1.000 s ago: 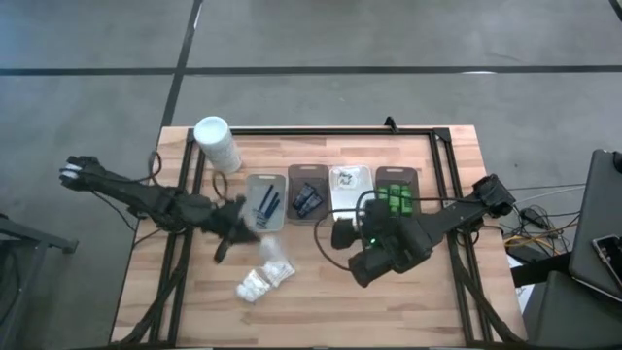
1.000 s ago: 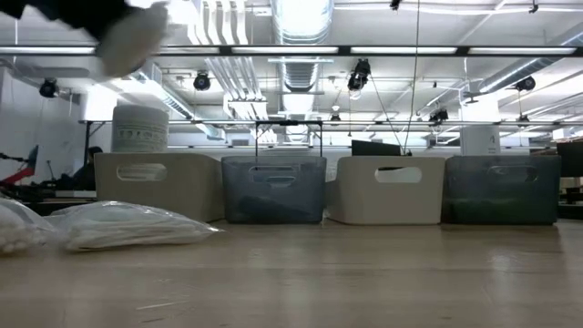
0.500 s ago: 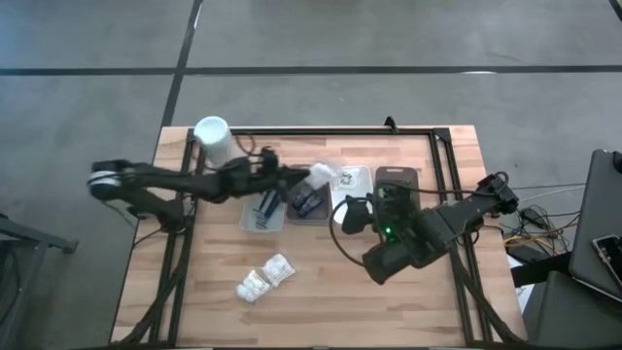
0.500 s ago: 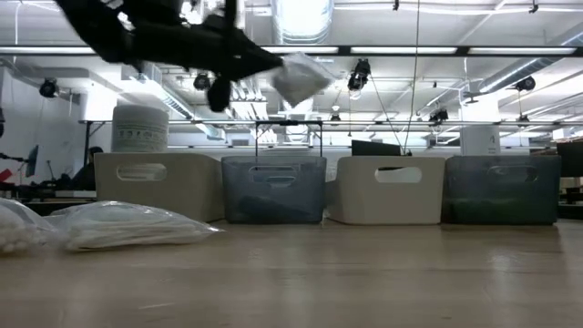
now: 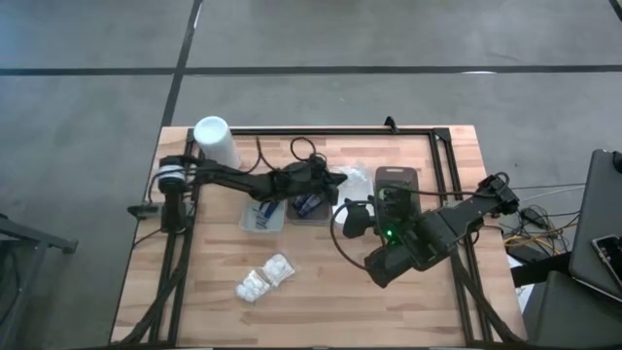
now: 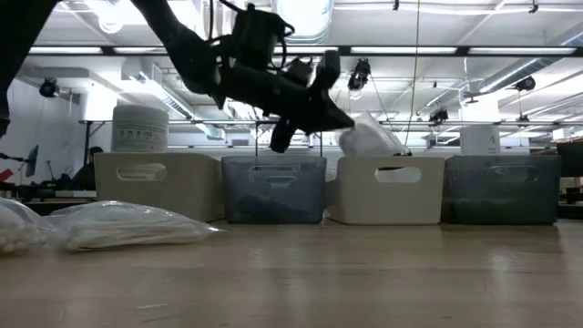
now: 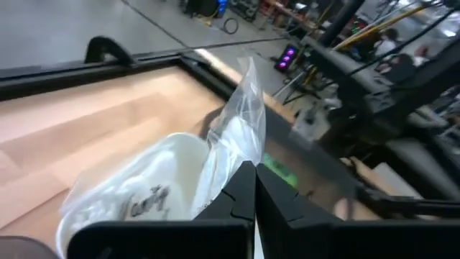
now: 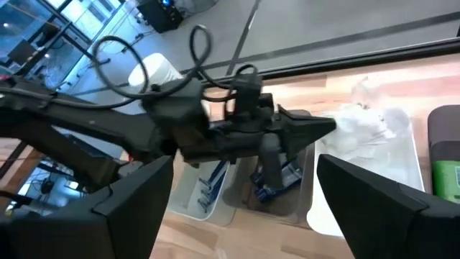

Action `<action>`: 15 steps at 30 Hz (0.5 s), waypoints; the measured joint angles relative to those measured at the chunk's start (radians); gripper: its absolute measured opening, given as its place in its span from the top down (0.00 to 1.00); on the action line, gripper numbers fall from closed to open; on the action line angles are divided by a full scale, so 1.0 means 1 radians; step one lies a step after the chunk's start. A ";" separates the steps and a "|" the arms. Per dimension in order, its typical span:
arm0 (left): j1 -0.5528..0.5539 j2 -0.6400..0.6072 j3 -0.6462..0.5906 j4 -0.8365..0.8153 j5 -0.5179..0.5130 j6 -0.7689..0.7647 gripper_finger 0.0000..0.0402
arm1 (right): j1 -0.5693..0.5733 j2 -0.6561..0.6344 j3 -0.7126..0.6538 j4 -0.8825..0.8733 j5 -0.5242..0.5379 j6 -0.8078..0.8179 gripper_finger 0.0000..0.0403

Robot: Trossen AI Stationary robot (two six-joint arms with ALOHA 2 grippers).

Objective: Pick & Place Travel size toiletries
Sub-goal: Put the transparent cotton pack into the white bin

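Packet (image 6: pixel 367 138) pinched in my left end effector (image 5: pixel 342 178) hangs over the white tray (image 8: pixel 402 144); two packets (image 5: pixel 265 277) wait at six o'clock on the counter (image 5: pixel 321 306). My right end effector (image 5: pixel 352 216) idles open.

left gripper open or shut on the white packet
Shut on it: the left gripper pinches the white packet over the white tray.

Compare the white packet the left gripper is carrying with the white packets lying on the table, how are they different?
The carried packet is pinched by the shut left gripper; the loose packets lie untouched. The carried one hangs over the white tray; the loose ones rest on bare wood, well in front of the trays. Both look white, crinkly and clear-wrapped.
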 joint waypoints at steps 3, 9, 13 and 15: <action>0.000 0.035 0.009 0.001 -0.025 0.001 0.99 | 0.010 0.000 -0.001 0.000 0.000 0.003 0.14; 0.000 0.101 0.051 0.000 -0.033 0.003 0.99 | 0.015 0.000 -0.001 0.000 -0.001 0.010 0.16; 0.000 0.126 0.090 -0.109 -0.035 0.029 0.96 | 0.015 0.000 -0.002 0.001 -0.015 0.005 0.18; 0.000 0.133 0.117 -0.212 -0.035 0.036 0.91 | 0.015 0.000 -0.003 0.000 -0.024 -0.004 0.19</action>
